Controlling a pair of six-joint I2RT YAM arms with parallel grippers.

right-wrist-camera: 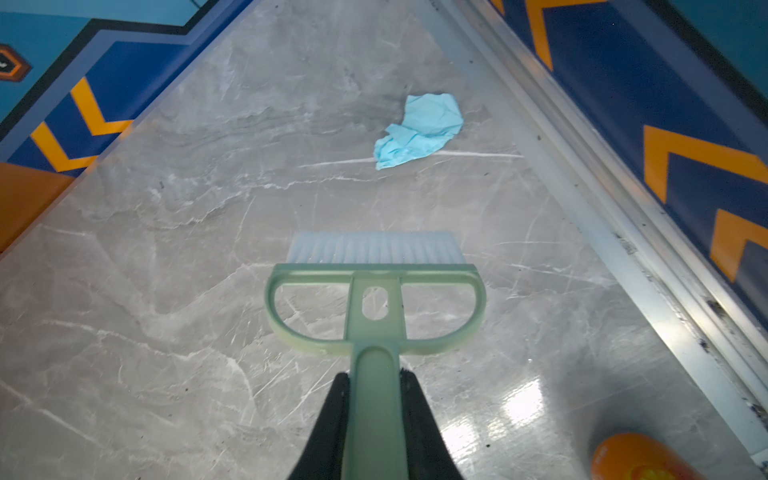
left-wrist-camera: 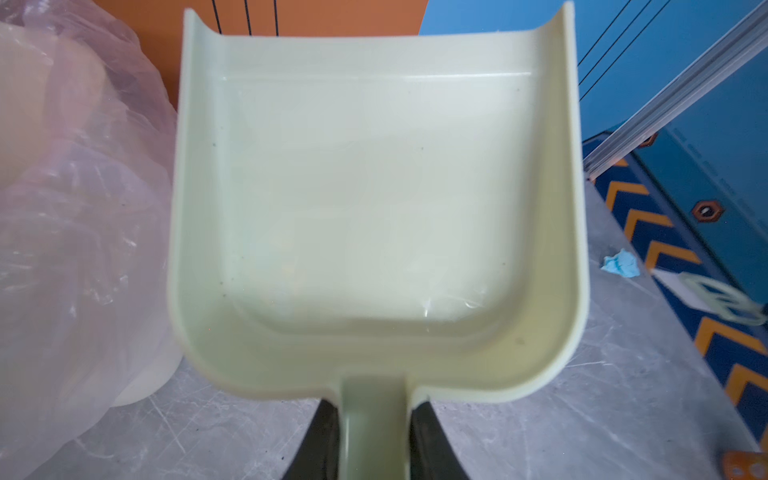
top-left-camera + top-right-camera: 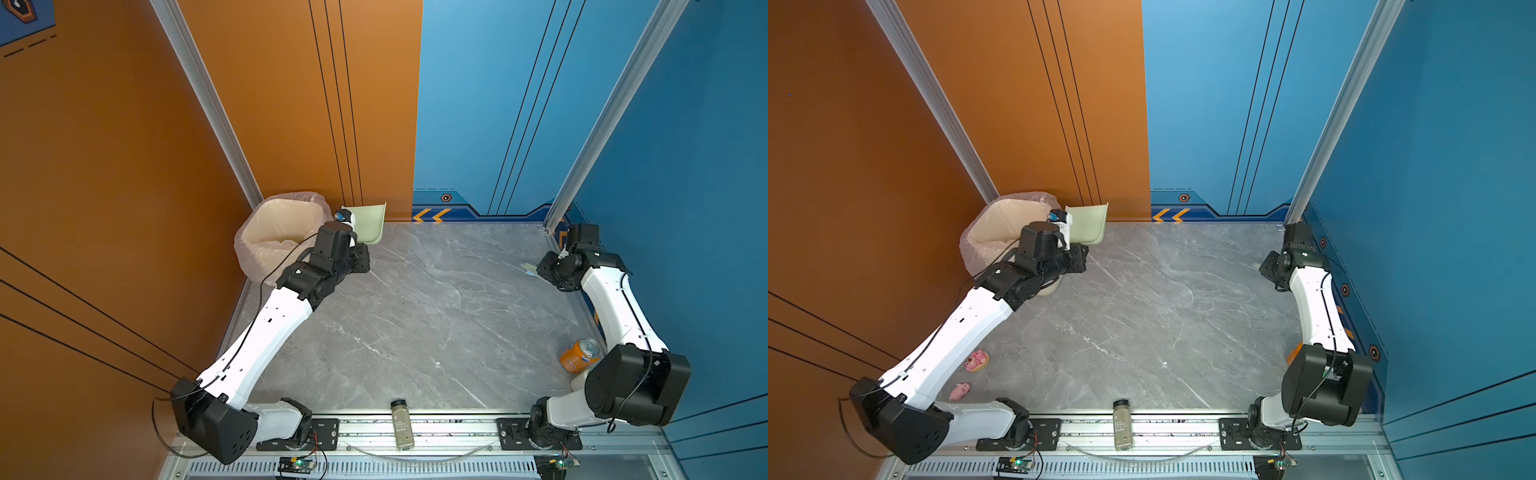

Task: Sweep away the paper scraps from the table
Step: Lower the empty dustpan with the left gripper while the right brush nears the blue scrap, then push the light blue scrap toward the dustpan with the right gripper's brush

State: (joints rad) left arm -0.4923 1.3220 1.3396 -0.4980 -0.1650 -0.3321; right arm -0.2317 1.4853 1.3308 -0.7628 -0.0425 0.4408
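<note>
Paper scraps: one, light blue, far right on table by its rail; unclear from above.
Left gripper: clamps dustpan handle, far left.
Right gripper: clamps brush handle.
Open room: table's middle.

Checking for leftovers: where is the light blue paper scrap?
In the right wrist view, the light blue paper scrap lies on the table, far right, beyond the brush, near the aluminium edge.
</note>
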